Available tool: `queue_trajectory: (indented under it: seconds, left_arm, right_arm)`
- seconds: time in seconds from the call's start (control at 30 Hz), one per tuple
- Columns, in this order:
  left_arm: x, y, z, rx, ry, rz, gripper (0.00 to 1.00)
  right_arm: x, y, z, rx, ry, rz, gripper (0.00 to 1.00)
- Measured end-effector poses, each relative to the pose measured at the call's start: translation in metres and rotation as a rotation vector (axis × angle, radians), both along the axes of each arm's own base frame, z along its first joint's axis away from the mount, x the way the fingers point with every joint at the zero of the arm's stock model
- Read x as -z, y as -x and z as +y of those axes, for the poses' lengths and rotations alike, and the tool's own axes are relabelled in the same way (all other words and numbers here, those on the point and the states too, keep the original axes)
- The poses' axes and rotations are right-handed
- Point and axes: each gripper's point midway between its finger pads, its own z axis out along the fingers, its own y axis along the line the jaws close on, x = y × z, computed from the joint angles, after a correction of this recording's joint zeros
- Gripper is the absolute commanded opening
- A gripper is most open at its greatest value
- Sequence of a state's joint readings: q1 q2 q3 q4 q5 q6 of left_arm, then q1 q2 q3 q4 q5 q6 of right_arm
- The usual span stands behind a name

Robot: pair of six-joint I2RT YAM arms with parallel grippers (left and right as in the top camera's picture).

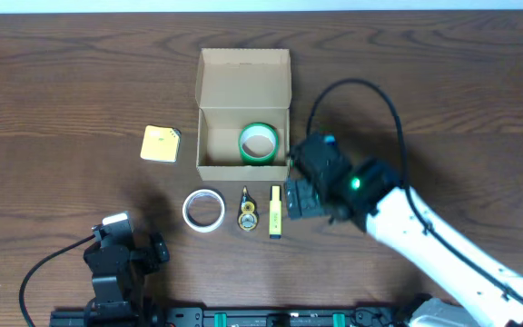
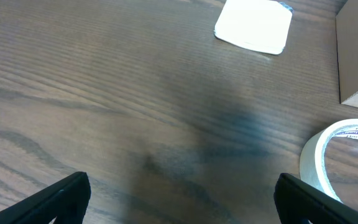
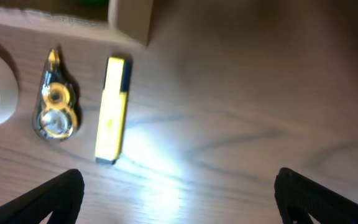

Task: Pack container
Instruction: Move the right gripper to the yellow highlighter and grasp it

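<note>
1. The container (image 1: 243, 77) stands open about mid-table, nearer the far edge, its flap lid raised on the far side. A green tape roll (image 1: 258, 143) lies inside.
2. Between it and the near edge lie a white tape roll (image 1: 203, 210), a correction-tape dispenser (image 1: 247, 213) and a yellow highlighter (image 1: 276, 211) in a row. A pale-yellow pad (image 1: 160, 143) lies on its left-edge side.
3. The right gripper (image 3: 179, 186) hangs just beside the highlighter, jaws spread and empty.
4. The left gripper (image 2: 180, 186) sits by the near edge, jaws spread and empty.
</note>
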State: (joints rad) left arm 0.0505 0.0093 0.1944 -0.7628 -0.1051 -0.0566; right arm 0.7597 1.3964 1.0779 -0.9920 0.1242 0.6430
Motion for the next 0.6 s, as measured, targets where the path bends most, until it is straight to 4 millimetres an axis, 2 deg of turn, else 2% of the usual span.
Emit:
queue_trajectory:
  seconds: [0.1,0.2,0.3,0.6]
  left_arm:
    - [0.000,0.000,0.000,0.000,0.000,0.000,0.95]
    - [0.000,0.000,0.000,0.000,0.000,0.000,0.95]
    - [0.000,0.000,0.000,0.000,0.000,0.000,0.95]
    - [0.000,0.000,0.000,0.000,0.000,0.000,0.95]
  right_arm:
    - [0.024,0.022,0.014,0.063,-0.029,0.031,0.98]
    - [0.037,0.031,0.028,0.135,-0.075,0.037,0.97]
    - [0.042,0.028,0.043,0.228,-0.130,0.025,0.97]
    - [0.080,0.016,0.053,0.371,-0.107,0.046,0.95]
